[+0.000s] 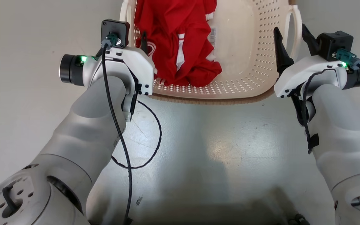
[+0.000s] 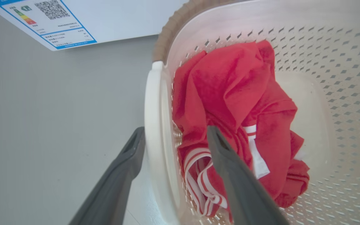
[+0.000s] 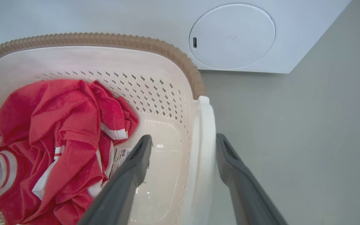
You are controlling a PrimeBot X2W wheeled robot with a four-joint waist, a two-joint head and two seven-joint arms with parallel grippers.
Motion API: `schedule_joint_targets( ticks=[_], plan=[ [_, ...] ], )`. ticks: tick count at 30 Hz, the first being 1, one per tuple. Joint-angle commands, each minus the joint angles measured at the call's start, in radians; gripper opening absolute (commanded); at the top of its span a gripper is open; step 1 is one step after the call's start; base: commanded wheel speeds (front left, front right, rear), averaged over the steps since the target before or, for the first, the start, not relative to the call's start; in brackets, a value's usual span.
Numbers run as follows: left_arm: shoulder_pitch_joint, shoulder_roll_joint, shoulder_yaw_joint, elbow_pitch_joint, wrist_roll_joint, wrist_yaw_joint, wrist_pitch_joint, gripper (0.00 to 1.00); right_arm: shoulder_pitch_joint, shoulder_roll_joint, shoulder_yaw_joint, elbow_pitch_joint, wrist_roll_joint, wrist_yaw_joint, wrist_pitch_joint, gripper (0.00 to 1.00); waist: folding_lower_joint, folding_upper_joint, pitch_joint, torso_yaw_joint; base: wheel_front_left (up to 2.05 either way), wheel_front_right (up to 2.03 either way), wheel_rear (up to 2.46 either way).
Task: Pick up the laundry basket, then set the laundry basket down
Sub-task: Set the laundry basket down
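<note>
While the laundry basket sits on the floor, fingers of the left gripper and right gripper stand apart astride its side handles; closing evenly, both together, should keep any lift level.

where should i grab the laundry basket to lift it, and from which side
Take the laundry basket by its two white loop handles, the left handle with the left gripper, the right handle with the right gripper, each from its own side. The loops are thin and sit on opposite sides, so open fingers can straddle them, one inside, one outside, likely keeping the load level.
</note>
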State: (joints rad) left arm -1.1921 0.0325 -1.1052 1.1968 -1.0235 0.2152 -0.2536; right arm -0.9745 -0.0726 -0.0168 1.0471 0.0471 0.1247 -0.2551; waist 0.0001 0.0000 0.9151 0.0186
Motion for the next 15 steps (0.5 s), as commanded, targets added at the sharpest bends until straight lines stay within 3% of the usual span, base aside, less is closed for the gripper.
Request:
schedule_joint_targets(
  ticks=[1,8,10,11,12,15],
  plan=[
    [0.027,0.018,0.008,-0.009,-0.012,0.011,-0.008,1.00,0.051,0.022,0.014,-0.022,0.007,0.006,-0.007,1.00,0.0000,0.0000,-0.012,-0.002,0.00,0.00,0.00],
    [0.061,0.018,0.043,-0.027,-0.011,0.011,-0.008,1.00,0.091,0.022,0.019,-0.064,0.036,0.006,-0.007,1.00,0.0000,0.0000,-0.079,-0.004,0.00,0.00,0.00],
    [0.054,0.026,0.093,-0.055,0.011,0.048,-0.008,1.00,0.102,0.022,0.019,-0.079,0.039,0.006,-0.007,1.00,0.0000,0.0000,-0.095,-0.003,0.00,0.00,0.00],
    [0.065,0.029,0.113,-0.071,0.026,0.048,-0.008,1.00,0.108,0.022,0.019,-0.086,0.039,0.006,-0.007,1.00,0.0000,0.0000,-0.104,-0.004,0.00,0.00,0.00],
    [0.081,0.031,0.124,-0.085,0.035,0.015,-0.008,1.00,0.116,0.022,0.020,-0.094,0.040,0.006,-0.007,1.00,0.0000,0.0000,-0.116,-0.004,0.00,0.00,0.00],
    [0.107,0.039,0.171,-0.107,0.069,0.020,-0.008,1.00,0.141,0.022,0.015,-0.118,0.039,0.006,-0.007,1.00,0.0000,0.0000,-0.156,-0.005,0.00,0.00,0.00]
  ],
)
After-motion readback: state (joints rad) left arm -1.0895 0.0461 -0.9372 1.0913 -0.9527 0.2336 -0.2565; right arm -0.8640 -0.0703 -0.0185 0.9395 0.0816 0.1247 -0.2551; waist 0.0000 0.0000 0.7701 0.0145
